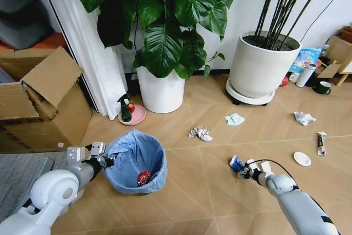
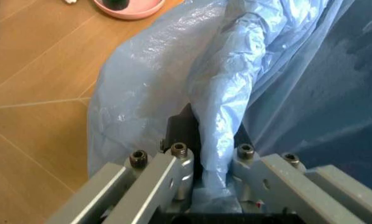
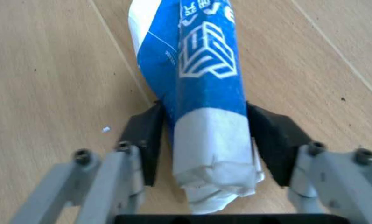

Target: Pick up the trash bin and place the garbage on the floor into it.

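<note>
On floor (image 1: 209, 191), right gripper (image 1: 242, 169) clamping blue-and-white wrapper (image 3: 204, 93), left gripper (image 1: 107, 158) pinching trash bin (image 1: 135, 160) rim.

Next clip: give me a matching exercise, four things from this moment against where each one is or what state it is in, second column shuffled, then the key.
Things:
1. trash bin
2. blue-and-white wrapper
3. white round lid
4. green spray bottle

Places or states:
A. standing on a pink dish by the white plant pot
B. lying flat on the floor, far right, untouched
C. rim clamped by the left gripper
D. between the fingers of the right gripper, low over the floor

Pairs: 1-C, 2-D, 3-B, 4-A
</note>
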